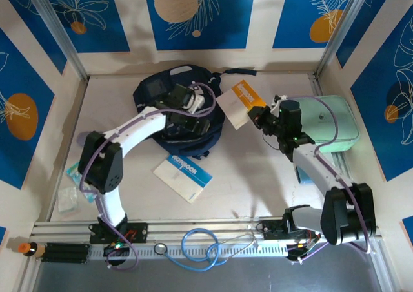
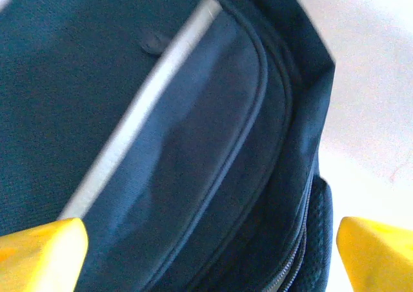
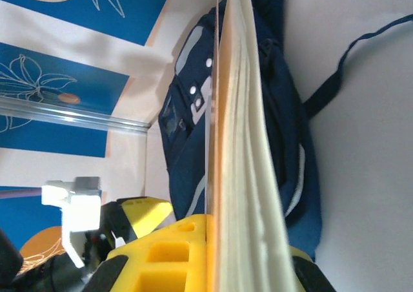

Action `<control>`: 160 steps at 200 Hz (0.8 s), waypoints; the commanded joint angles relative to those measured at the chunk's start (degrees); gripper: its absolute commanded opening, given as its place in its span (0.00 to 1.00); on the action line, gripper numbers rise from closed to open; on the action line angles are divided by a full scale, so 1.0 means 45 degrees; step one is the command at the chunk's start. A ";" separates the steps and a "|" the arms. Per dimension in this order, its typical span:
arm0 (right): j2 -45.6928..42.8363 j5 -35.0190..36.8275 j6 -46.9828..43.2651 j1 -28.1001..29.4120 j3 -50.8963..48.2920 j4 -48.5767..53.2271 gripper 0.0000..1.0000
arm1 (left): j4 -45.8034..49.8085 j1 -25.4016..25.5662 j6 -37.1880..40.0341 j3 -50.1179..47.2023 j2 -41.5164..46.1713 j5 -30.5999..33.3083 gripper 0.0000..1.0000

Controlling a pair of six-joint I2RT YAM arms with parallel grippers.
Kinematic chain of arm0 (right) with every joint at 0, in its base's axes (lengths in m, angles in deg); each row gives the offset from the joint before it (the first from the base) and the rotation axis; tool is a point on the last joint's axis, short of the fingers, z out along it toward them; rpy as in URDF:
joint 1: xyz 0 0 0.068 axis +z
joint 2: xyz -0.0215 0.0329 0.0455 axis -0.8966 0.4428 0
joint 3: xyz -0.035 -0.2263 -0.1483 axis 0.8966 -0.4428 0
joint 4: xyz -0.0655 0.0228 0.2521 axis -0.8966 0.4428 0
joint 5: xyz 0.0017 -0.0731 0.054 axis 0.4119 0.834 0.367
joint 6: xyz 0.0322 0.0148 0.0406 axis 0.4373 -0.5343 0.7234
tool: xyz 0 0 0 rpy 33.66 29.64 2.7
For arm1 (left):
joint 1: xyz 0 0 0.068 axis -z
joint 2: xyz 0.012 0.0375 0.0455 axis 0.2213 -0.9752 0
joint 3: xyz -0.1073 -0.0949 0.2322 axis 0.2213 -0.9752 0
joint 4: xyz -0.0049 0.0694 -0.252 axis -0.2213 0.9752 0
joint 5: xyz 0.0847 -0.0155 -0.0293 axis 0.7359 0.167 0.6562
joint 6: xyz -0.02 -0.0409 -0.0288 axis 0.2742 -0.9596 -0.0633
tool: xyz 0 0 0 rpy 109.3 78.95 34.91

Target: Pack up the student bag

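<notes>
Pale table (image 1: 258, 176): student bag (image 1: 150, 99) lies diagonally, left fingers (image 2: 39, 253) spread, right fingers (image 3: 161, 253) pinching orange notebook (image 1: 242, 98)

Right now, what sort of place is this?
Probably a robot test booth, not a classroom: two arms bolted to a metal rail, blue printed panels boxing in the table, and a backpack and notebook laid out on it.
</notes>
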 commanded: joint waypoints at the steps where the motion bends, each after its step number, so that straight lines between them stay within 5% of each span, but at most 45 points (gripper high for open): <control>1: -0.0616 0.0524 -0.0513 -0.0266 -0.0369 0.0817 0.00 | 0.1693 0.0380 0.1572 0.1038 -0.0795 0.1260 0.90; 160: -0.0951 0.0213 0.0364 -0.0410 -0.0803 0.1322 0.00 | 0.3857 0.0652 0.1545 0.3638 -0.3364 0.3844 0.49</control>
